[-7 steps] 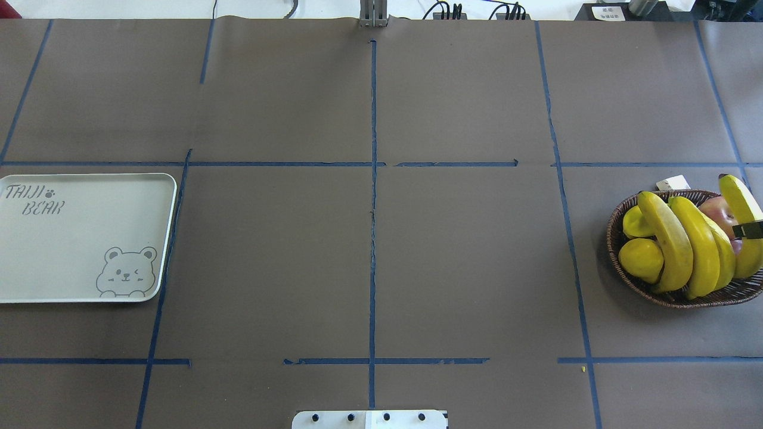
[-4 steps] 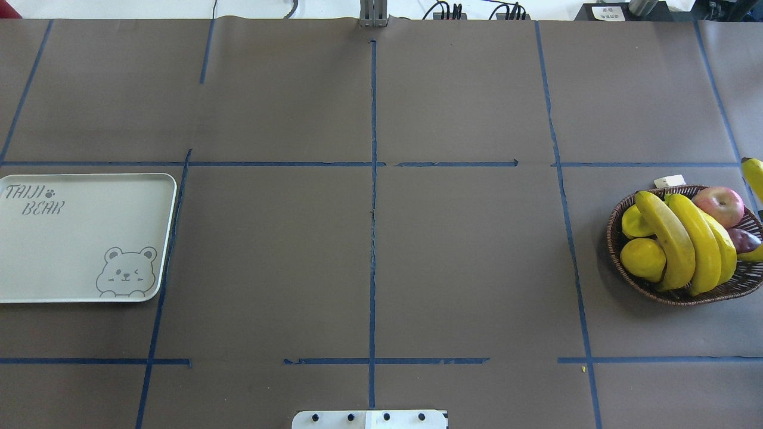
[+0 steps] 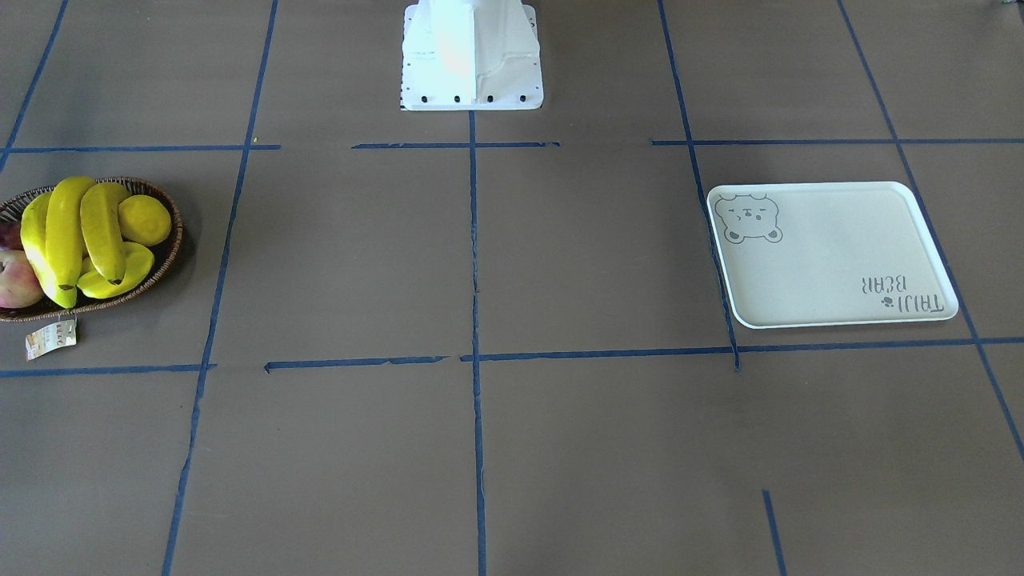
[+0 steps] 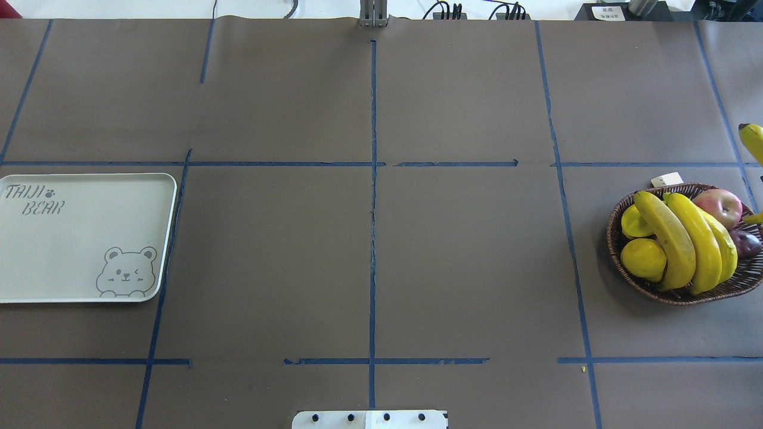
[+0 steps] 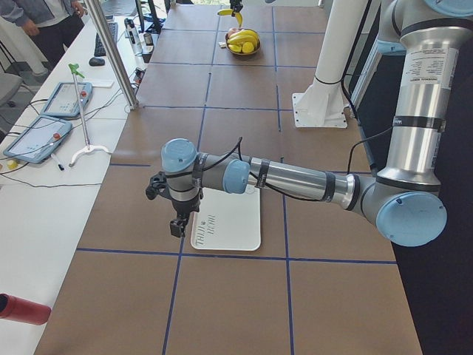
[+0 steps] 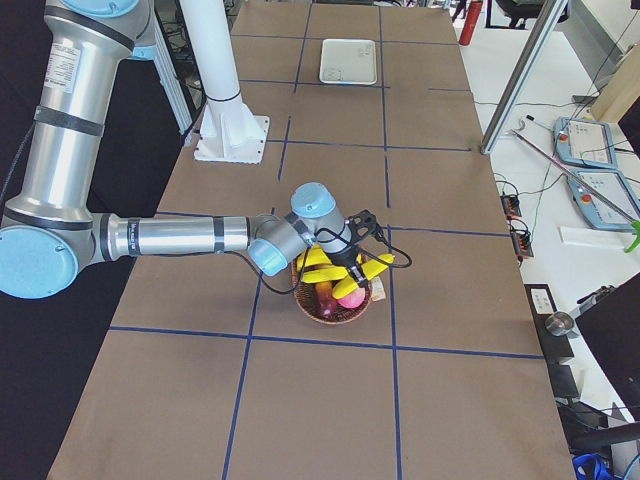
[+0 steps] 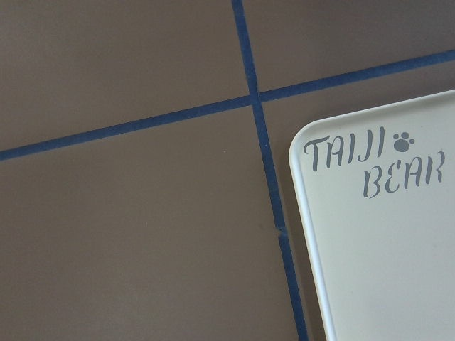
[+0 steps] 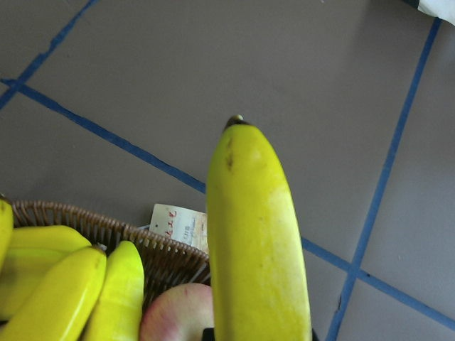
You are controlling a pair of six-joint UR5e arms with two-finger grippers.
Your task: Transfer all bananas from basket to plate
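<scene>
Three bananas [image 4: 685,244] lie in the brown wicker basket [image 4: 614,238] at the table's right; they also show in the front view [image 3: 68,228]. A fourth banana [image 8: 256,241] hangs in the air above the basket's far rim, held by my right gripper [image 6: 355,255]. Only part of it [image 4: 753,142] enters the overhead view. The cream plate [image 4: 71,238] with the bear face lies bare at the left. My left gripper [image 5: 177,225] hovers over the plate's lettered corner [image 7: 377,170]; I cannot tell whether it is open or shut.
In the basket with the bananas are a lemon [image 4: 642,259], a starfruit [image 4: 633,221], an apple [image 4: 720,205] and a dark purple fruit [image 4: 746,243]. A paper tag [image 4: 666,179] hangs off its far rim. The robot's white base [image 3: 472,56] stands mid-table.
My right gripper has lifted one banana out of the basket and carried it up and towards the table's far side. Three bananas stay in the basket, which shifted slightly.
</scene>
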